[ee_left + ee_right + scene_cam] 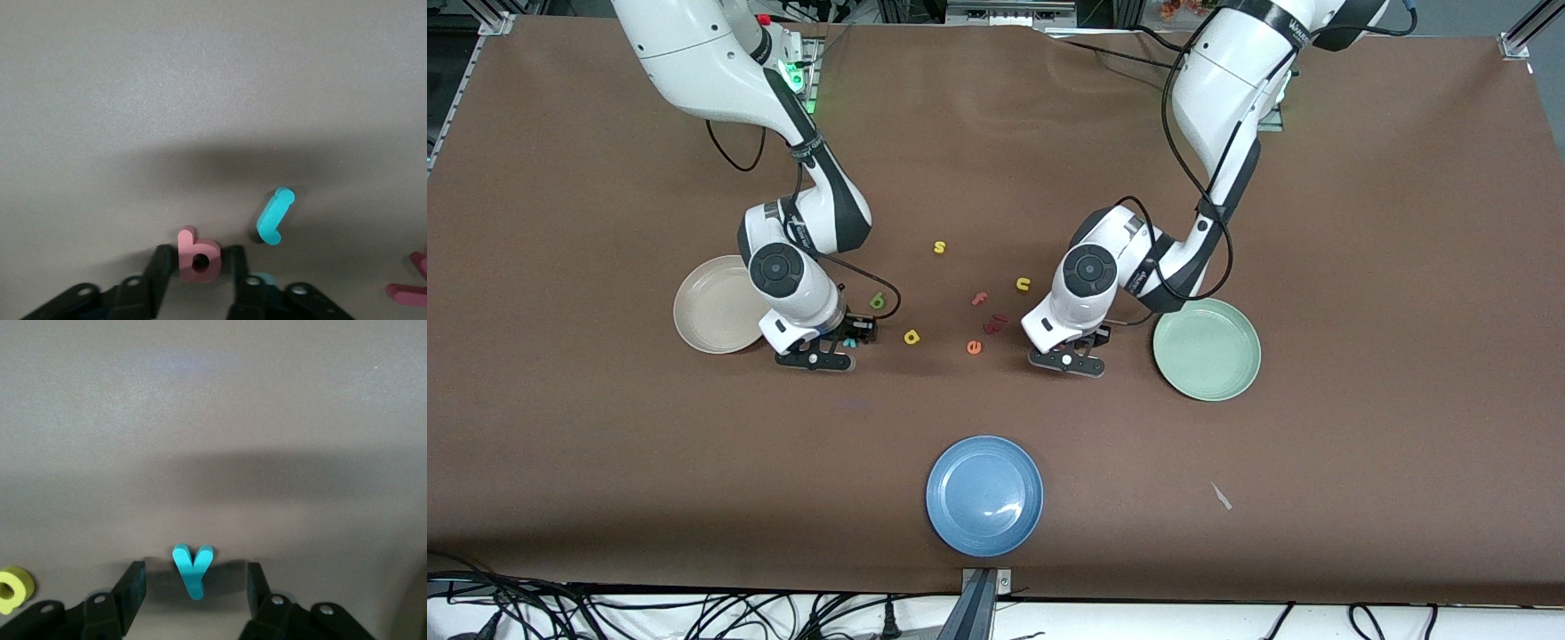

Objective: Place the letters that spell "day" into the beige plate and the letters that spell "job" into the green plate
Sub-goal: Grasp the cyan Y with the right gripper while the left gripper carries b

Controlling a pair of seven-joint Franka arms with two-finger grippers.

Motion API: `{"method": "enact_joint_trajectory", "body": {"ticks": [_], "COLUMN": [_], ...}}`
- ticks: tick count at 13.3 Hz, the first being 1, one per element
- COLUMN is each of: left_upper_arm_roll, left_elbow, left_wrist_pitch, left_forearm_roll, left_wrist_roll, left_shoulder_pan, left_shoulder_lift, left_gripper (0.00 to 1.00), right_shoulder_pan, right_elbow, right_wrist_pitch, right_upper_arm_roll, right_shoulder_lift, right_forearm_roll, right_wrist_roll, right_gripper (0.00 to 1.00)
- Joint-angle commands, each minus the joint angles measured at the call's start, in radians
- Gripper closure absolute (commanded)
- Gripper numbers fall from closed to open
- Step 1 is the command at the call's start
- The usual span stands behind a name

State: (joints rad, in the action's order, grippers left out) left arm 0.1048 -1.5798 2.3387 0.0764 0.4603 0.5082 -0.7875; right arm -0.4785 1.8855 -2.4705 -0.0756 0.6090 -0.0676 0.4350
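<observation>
- Beige plate (687,313): lies toward the right arm's end of the table from the blue plate (984,493) and farther from the front camera. It holds nothing yet.
- Right claw (195,568): down at the table beside the beige plate, jaws released, with a gap on each side of the teal y (191,573). The y lies flat between the fingers.
- Step in hand, by judgement: the first pick for each word, both arms working at once.
- Next move, right arm: clench squarely on the y's stem, lift, and carry it the short way to the beige plate.
- Green d (878,302) and yellow a (911,337): on the table farther back than the blue plate, just beside the right claw and awaiting collection.
- Distractors s (939,247), f (979,299), e (974,348) and u (1023,284): scattered between the two claws, farther back than the blue plate. None blocks either plate.
- Left claw (200,253): down at the table, closing on the pinkish-red b (199,259), pads not yet gripping its sides.
- Teal j (274,217): just beside the b, apart from it. A careless lift could nudge it.
- Blue o: not made out.
- Green plate (1249,360): toward the left arm's end from the blue plate and farther back, empty, near the left claw.
</observation>
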Motion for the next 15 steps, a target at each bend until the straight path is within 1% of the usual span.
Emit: {"method": "enact_joint_trajectory", "body": {"ticks": [1,2,3,4,5,7,9,10,11,12,13,15], "left_upper_arm_roll": [-0.01,-0.01,-0.013,-0.017,-0.026,-0.037,-0.036,-0.036,-0.036,-0.036,-0.034,-0.034], "left_elbow": [0.009,0.01,0.01,0.015,0.015,0.012,0.007,0.004,-0.006,-0.023,-0.041,-0.045], "left_wrist_pitch": [-0.005,-0.013,-0.051,-0.103,-0.164,-0.27,-0.338,-0.36,-0.375,-0.377,-0.368,-0.352], "left_forearm_roll": [0.031,0.031,0.031,0.031,0.032,0.089,0.106,0.106,0.106,0.108,0.106,0.108], "left_wrist_roll": [0.02,0.018,0.017,0.015,0.005,-0.084,-0.182,-0.237,-0.267,-0.279,-0.299,-0.305], "left_shoulder_pan": [0.007,0.001,-0.005,-0.007,-0.016,-0.058,-0.127,-0.158,-0.189,-0.226,-0.256,-0.269], "left_shoulder_lift": [0.004,0.013,0.033,0.053,0.082,0.138,0.183,0.192,0.194,0.185,0.179,0.142], "left_gripper": [0.9,0.92,0.92,0.92,0.92,0.92,0.92,0.92,0.89,0.89,0.89,0.87], "right_shoulder_pan": [0.012,0.012,0.012,0.012,0.014,0.014,0.012,0.012,0.012,0.012,0.012,0.012], "right_elbow": [0.0,-0.005,-0.005,-0.005,-0.006,-0.006,-0.006,-0.006,-0.008,-0.012,-0.019,-0.025], "right_wrist_pitch": [-0.01,-0.008,-0.008,-0.008,-0.008,-0.008,-0.008,-0.008,-0.008,-0.005,0.004,0.015], "right_upper_arm_roll": [0.007,0.007,0.007,0.007,0.007,0.007,0.007,0.007,0.007,0.007,0.007,0.007], "right_shoulder_lift": [0.001,0.006,0.008,0.008,0.009,0.011,0.011,0.011,0.011,0.011,0.009,0.009], "right_forearm_roll": [-0.017,-0.023,-0.035,-0.037,-0.038,-0.04,-0.04,-0.04,-0.04,-0.04,-0.04,-0.04], "right_wrist_roll": [-0.007,-0.007,-0.009,-0.01,-0.009,-0.004,-0.002,0.001,0.001,-0.002,-0.002,-0.001], "right_gripper": [0.41,0.46,0.51,0.57,0.61,0.71,0.84,0.86,0.91,0.97,1.0,1.0]}}
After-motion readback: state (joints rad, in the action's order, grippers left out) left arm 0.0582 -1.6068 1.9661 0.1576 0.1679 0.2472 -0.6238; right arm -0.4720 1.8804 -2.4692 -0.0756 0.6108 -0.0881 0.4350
